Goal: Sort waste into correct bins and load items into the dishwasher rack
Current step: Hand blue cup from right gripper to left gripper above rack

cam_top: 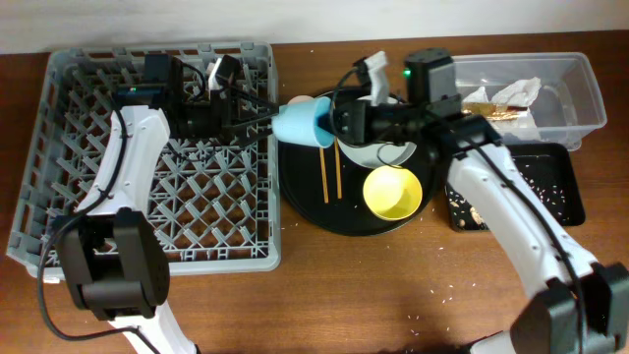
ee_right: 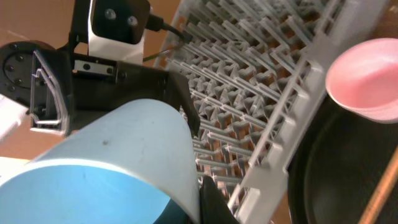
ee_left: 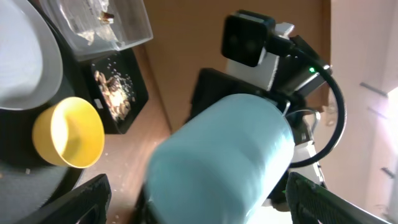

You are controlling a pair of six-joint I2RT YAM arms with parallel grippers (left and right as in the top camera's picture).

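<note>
The light blue cup [cam_top: 300,123] hangs on its side in the air between the dishwasher rack [cam_top: 88,147] and the round black tray [cam_top: 324,211]. My right gripper [cam_top: 336,122] is shut on its rim; in the right wrist view [ee_right: 205,199] one finger is inside the cup [ee_right: 124,155]. My left gripper [cam_top: 265,120] is open, with its fingers on either side of the cup's base [ee_left: 224,162] and gaps showing. The yellow bowl [cam_top: 393,192], chopsticks [cam_top: 331,169], plate [cam_top: 378,152] and pink cup [ee_right: 367,81] sit on the round tray.
The clear tub [cam_top: 580,88] at the back right holds a white napkin [cam_top: 516,93] and a brown wrapper [cam_top: 486,108]. The black rectangular tray [cam_top: 560,187] in front of it holds food scraps [ee_left: 115,93] and rice grains.
</note>
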